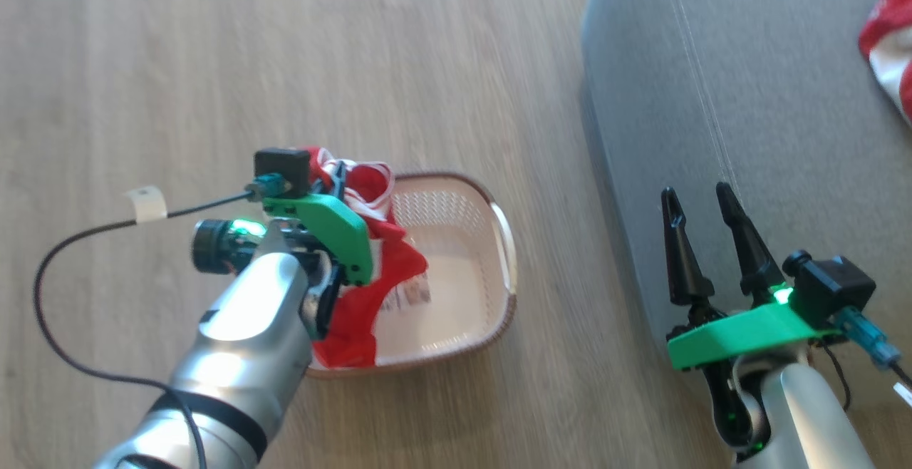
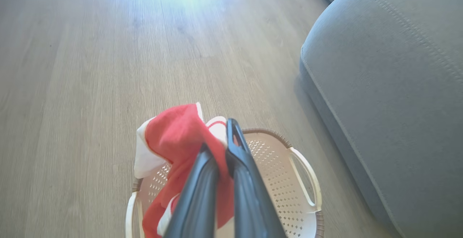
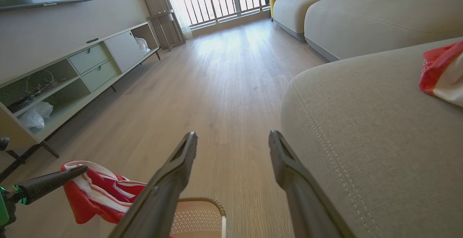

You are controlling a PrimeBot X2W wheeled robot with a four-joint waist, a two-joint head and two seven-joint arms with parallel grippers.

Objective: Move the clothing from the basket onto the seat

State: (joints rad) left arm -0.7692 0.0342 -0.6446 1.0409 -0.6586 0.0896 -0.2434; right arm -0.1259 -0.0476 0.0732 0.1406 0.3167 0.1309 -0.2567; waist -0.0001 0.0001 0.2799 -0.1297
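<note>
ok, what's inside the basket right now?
The basket's floor on the right is bare apart from a label. The red garment, shut in the left gripper, hangs into the left side; it and the arm cover whatever lies beneath.

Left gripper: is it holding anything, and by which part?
The left gripper is shut on the red garment, pinching a bunched fold; the rest hangs into the basket.

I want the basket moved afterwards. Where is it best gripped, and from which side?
Grip the basket by its white side handle nearest the sofa. It is a thin open loop off the wall, so a finger should slip through. Come from above on the sofa side, where the open right hand is; the left hand, shut on the red garment, blocks the other side.
</note>
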